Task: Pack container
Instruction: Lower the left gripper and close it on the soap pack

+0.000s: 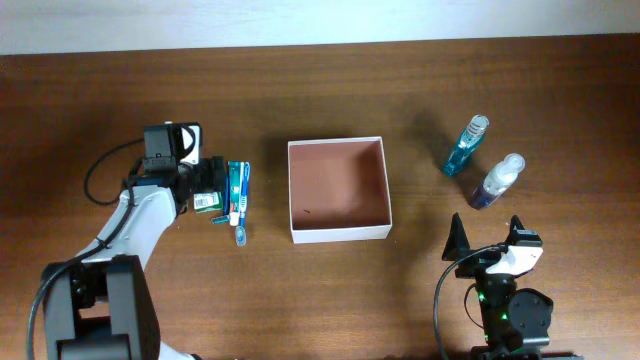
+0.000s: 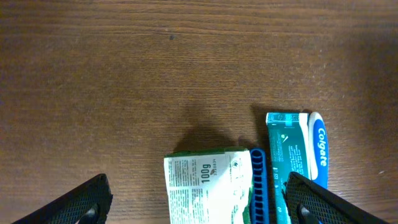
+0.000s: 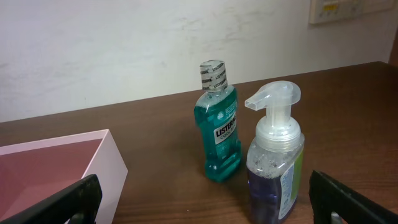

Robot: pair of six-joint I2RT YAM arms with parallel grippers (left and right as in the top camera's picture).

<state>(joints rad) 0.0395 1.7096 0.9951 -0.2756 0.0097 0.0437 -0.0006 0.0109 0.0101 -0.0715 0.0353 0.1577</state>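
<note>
The container (image 1: 340, 233), a shallow white-walled box with a reddish-brown inside, sits lidless and empty mid-table; its corner (image 3: 93, 168) shows in the right wrist view. My left gripper (image 1: 212, 192) (image 2: 199, 210) is open, its jaws straddling a green-and-white packet (image 1: 208, 201) (image 2: 205, 186), a blue razor (image 1: 240, 205) (image 2: 261, 186) and part of a Colgate toothpaste box (image 1: 232, 180) (image 2: 298, 146). Neither finger (image 2: 74, 205) visibly touches them. My right gripper (image 1: 488, 238) (image 3: 202, 210) is open and holds nothing. It faces a green mouthwash bottle (image 1: 465, 147) (image 3: 217, 130) and a blue pump soap bottle (image 1: 497, 182) (image 3: 277, 168).
Both bottles stand upright to the right of the container, the pump bottle nearer my right gripper. A black cable (image 1: 100, 175) loops by the left arm. A pale wall (image 3: 124, 50) rises behind the table's far edge.
</note>
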